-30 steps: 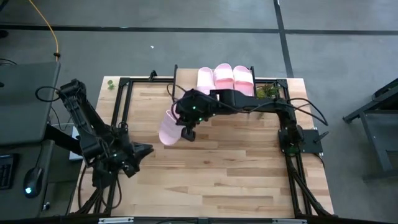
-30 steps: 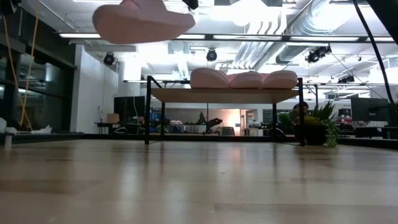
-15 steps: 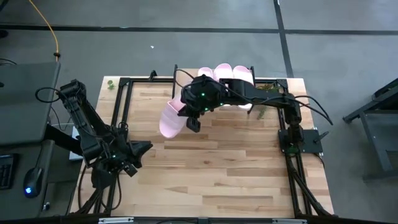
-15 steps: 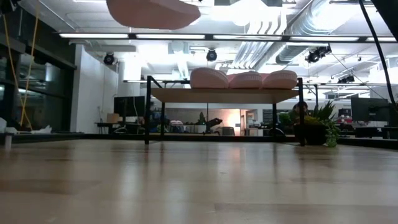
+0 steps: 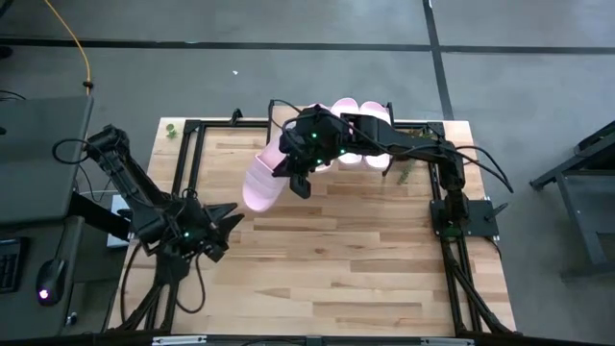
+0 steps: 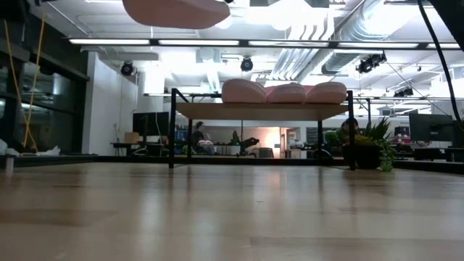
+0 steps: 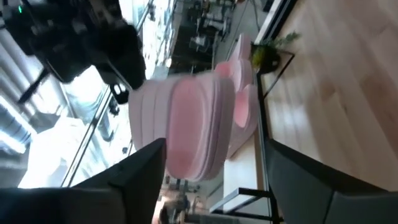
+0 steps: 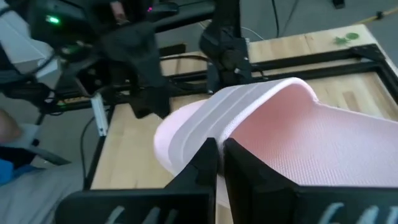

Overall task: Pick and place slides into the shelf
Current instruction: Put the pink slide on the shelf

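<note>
Slide [image 5: 261, 183] was clamped in the right arm's fingers [image 8: 214, 163], which were pinched shut on its strap edge. The slide hung in the air above the worktop [image 5: 327, 259], lifted well clear of the surface, at about 11 o'clock of the worktop's middle. Right gripper [image 5: 300, 176] sat just beside the slide, at its 3 o'clock, with the arm reaching in from the right side. Three more slides [image 5: 351, 120] lay side by side on the shelf [image 6: 261, 111] at the worktop's 12 o'clock edge. Small plant [image 6: 371, 141] stood beside the shelf. Left gripper [image 5: 223, 217] hovered near the worktop's 9 o'clock edge, fingers [image 7: 137, 171] spread wide, holding nothing.
</note>
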